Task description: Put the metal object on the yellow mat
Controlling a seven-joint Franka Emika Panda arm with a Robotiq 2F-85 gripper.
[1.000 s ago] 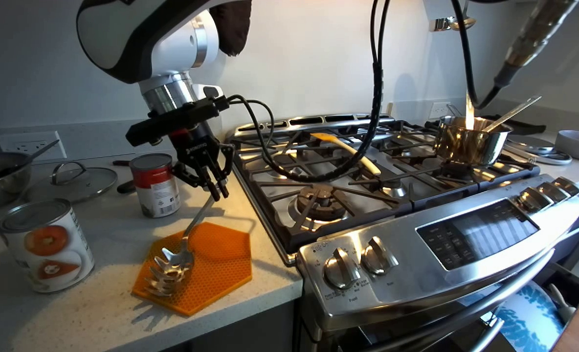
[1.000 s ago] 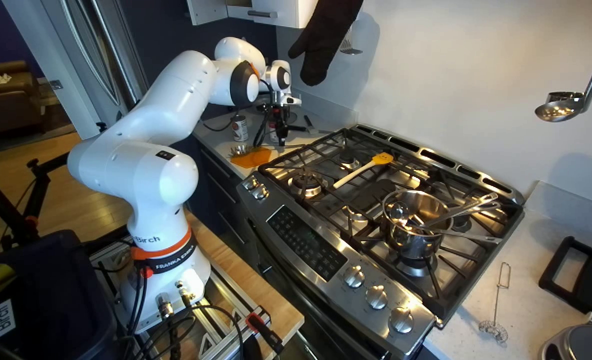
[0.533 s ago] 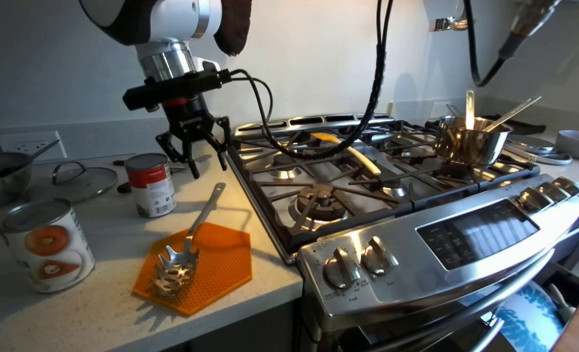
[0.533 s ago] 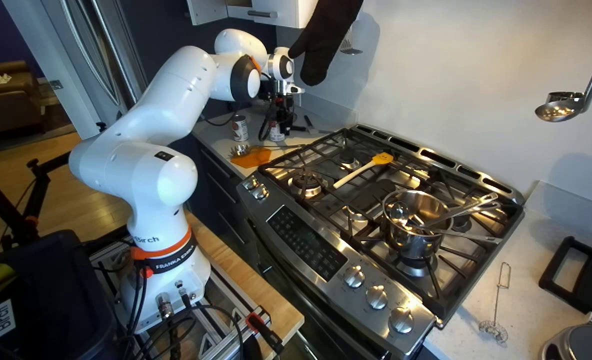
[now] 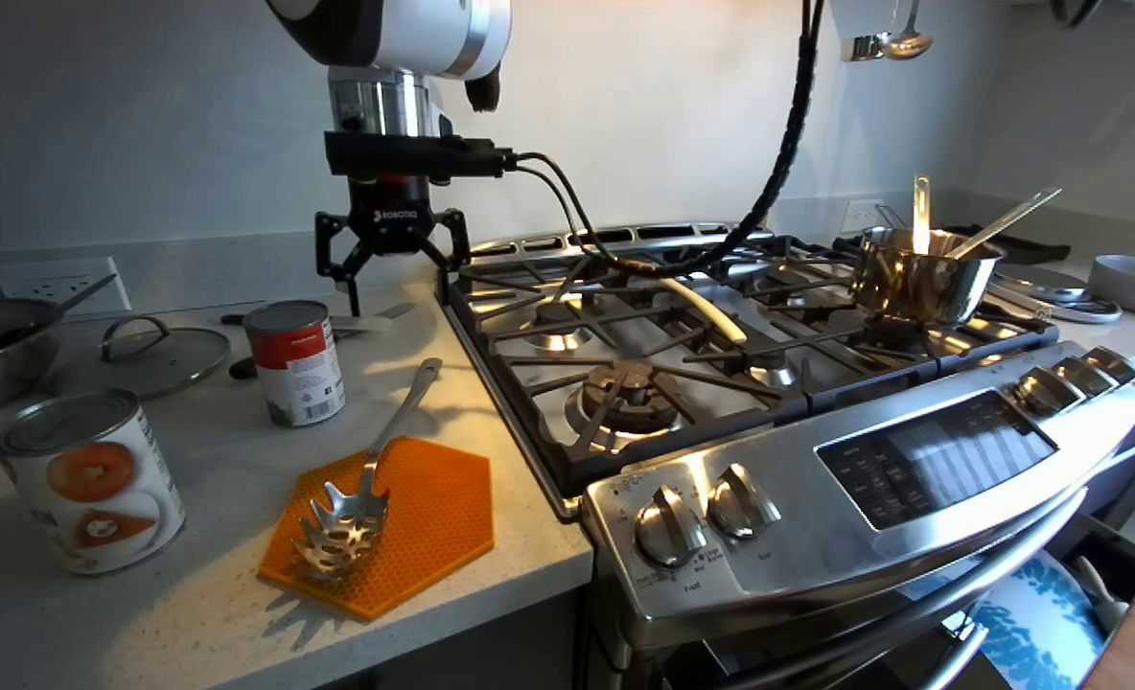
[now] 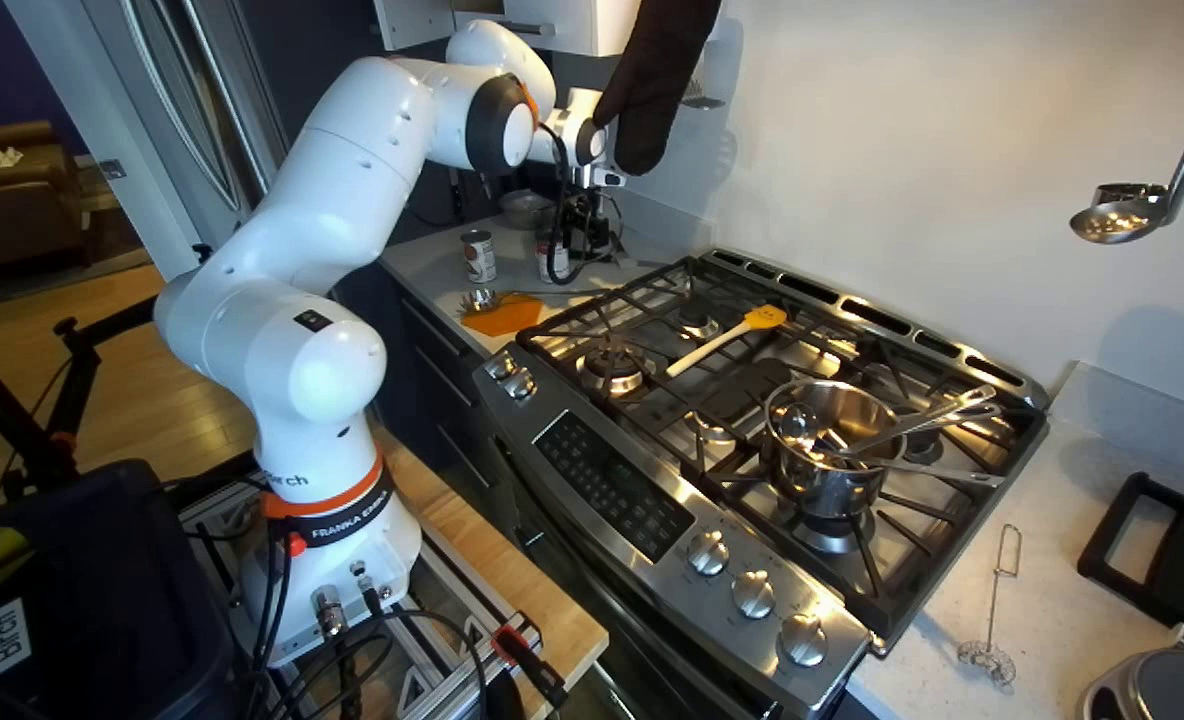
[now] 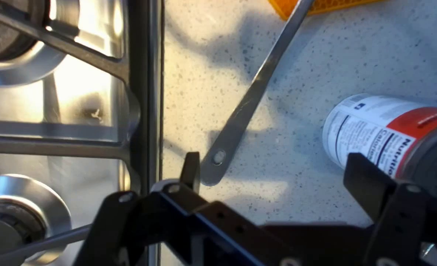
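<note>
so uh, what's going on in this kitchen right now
A robot arm is tasked with putting a metal utensil on the yellow mat. The toothed head rests on the mat, while the handle reaches past its edge over the counter. The tool hangs open above, holding nothing, so the placing looks done.

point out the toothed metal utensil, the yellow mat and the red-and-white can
Toothed metal utensil (image 5: 364, 504): in an exterior view, on its head near the handle.
Yellow mat (image 5: 438, 498): in an exterior view, on its bare top.
Red-and-white can (image 7: 381, 133): in the wrist view, on its label.
</note>
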